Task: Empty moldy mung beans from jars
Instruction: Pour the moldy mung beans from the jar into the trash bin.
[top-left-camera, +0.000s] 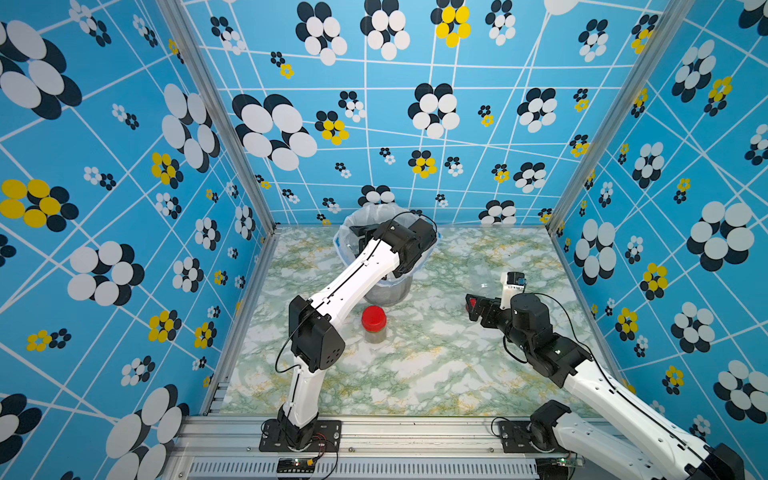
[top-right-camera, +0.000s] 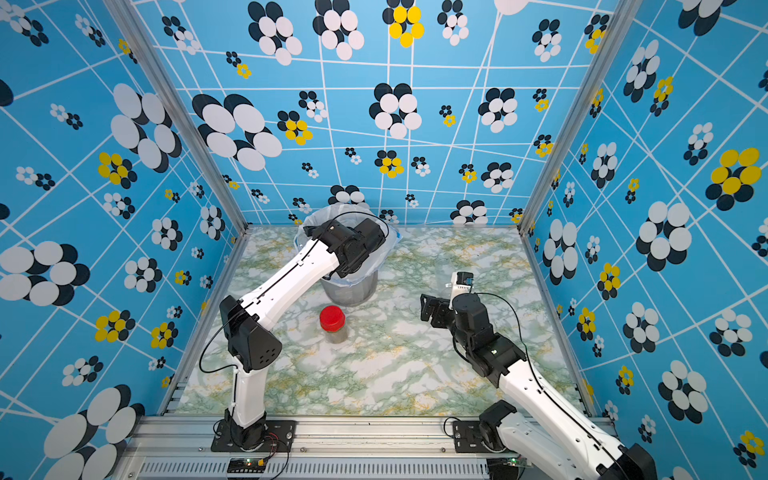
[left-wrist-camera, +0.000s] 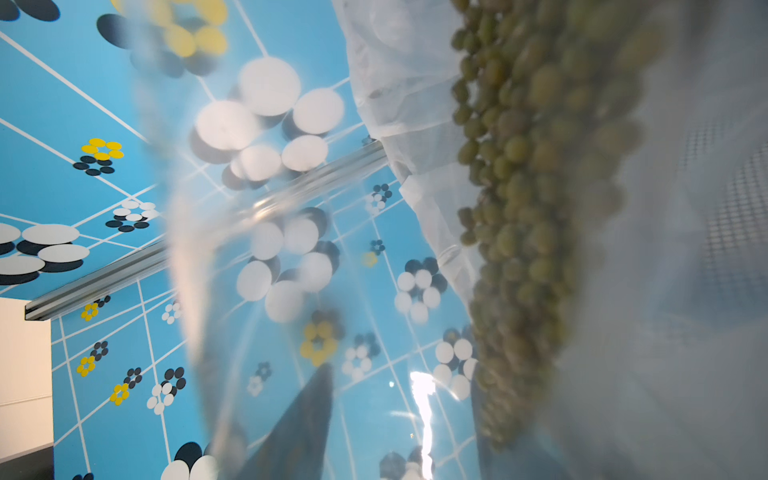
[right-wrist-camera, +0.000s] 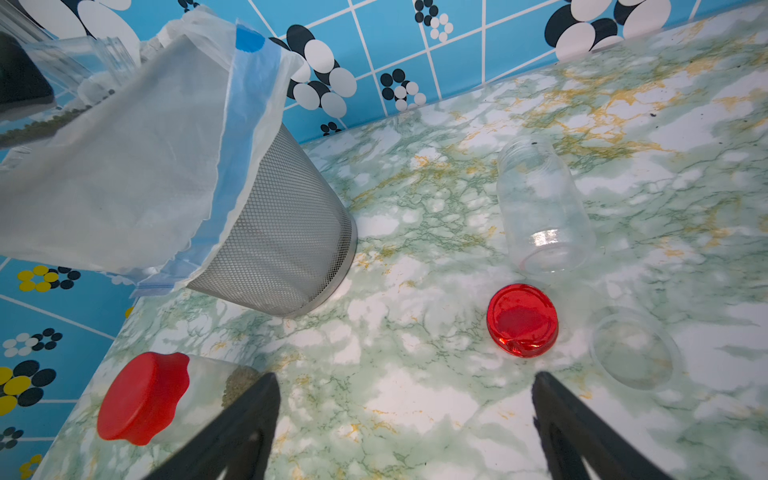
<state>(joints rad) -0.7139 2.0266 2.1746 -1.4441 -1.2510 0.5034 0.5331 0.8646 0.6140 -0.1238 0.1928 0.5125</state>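
— Where are the moldy mung beans (left-wrist-camera: 532, 187) at this moment?

— Most of what I can see lies inside the tilted jar (left-wrist-camera: 257, 249). The left tool (top-left-camera: 360, 232) is closed on this jar and holds it above the grey mesh bucket (top-left-camera: 386, 291). The bucket stands at the far edge of the counter (top-left-camera: 415, 365), about in the middle. In the left wrist view the beans make a green-brown band along one side of the clear wall. The white bag (right-wrist-camera: 124, 166) that lines the bucket is just behind them.

— Is the jar over the opening of the bag?

— In the right wrist view its mouth reaches over the rim of the bag. Whether beans are falling, I cannot tell.

— And the other jars?

— The lidded jar (top-left-camera: 374, 326) stands upright on the counter, just on the near side of the bucket. It has a red cap (top-left-camera: 373, 318) on it and beans inside. The empty jar (right-wrist-camera: 542, 208) is on the right part of the counter, clear and without a lid. I cannot tell if it stands or lies.

— What about the right tool (right-wrist-camera: 405, 380)?

— It hovers over the counter with its jaws wide apart and holds nothing. A loose red lid (right-wrist-camera: 523, 320) lies on the counter close in front of it, beside the empty jar. A clear round piece (right-wrist-camera: 633, 349) lies near that lid.
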